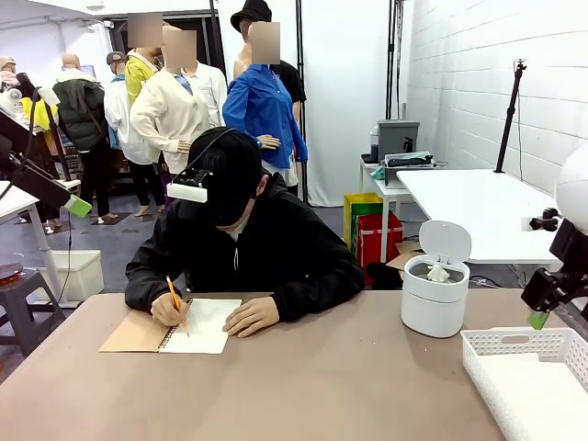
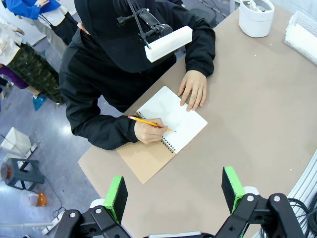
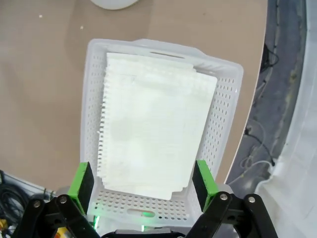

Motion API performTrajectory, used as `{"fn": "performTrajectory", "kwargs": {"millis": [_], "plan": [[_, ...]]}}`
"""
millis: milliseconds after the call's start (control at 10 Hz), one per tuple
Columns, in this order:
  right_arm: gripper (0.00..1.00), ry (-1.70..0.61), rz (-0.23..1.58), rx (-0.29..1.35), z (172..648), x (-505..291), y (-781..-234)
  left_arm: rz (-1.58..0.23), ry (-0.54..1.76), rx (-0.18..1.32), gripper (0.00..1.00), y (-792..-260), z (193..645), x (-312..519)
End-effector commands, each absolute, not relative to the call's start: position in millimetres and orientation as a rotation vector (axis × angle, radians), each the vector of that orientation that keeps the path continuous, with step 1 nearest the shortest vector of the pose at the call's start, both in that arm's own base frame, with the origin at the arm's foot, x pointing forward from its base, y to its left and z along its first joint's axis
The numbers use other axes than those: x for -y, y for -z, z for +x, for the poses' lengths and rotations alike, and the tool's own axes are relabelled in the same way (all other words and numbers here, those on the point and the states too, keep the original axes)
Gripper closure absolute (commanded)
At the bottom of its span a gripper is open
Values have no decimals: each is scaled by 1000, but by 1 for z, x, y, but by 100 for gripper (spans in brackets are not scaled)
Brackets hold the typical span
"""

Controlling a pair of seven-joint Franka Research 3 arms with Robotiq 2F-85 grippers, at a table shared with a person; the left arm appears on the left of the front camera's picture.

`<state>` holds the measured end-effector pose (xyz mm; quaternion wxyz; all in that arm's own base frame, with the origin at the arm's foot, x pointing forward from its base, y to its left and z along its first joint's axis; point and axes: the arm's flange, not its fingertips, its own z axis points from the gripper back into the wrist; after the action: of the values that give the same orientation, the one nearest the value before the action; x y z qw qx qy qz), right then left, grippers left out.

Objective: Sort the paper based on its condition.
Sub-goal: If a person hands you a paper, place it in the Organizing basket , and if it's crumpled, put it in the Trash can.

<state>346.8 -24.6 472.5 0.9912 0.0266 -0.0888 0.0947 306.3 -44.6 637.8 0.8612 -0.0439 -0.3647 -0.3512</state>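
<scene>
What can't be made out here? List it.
- Marks on the notebook page: too small in the front view.
- How many sheets of paper lie in the basket: stacked, right wrist view.
- Contents of the bin: too small, front view.

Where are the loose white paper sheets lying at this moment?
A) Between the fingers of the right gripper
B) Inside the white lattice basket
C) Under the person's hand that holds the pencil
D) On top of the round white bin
B: the right wrist view looks down on the paper sheets lying flat inside the basket, with the right gripper open above them and holding nothing.
</scene>
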Motion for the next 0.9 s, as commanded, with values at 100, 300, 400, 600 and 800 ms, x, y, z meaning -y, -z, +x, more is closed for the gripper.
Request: {"fn": "performTrajectory", "kwargs": {"millis": [100, 300, 400, 600, 800], "plan": [[0, -190, 53, 178, 347, 25, -473, -93, 735, 764, 0, -638, 306, 44], [0, -190, 53, 178, 347, 25, -473, -93, 735, 764, 0, -638, 306, 44], [0, -190, 53, 178, 347, 25, -473, -93, 735, 764, 0, -638, 306, 44], [0, -190, 53, 178, 347, 25, -473, -93, 735, 764, 0, -638, 306, 44], [0, -279, 84, 186, 348, 6, -479, -93, 735, 764, 0, -638, 306, 44]]}}
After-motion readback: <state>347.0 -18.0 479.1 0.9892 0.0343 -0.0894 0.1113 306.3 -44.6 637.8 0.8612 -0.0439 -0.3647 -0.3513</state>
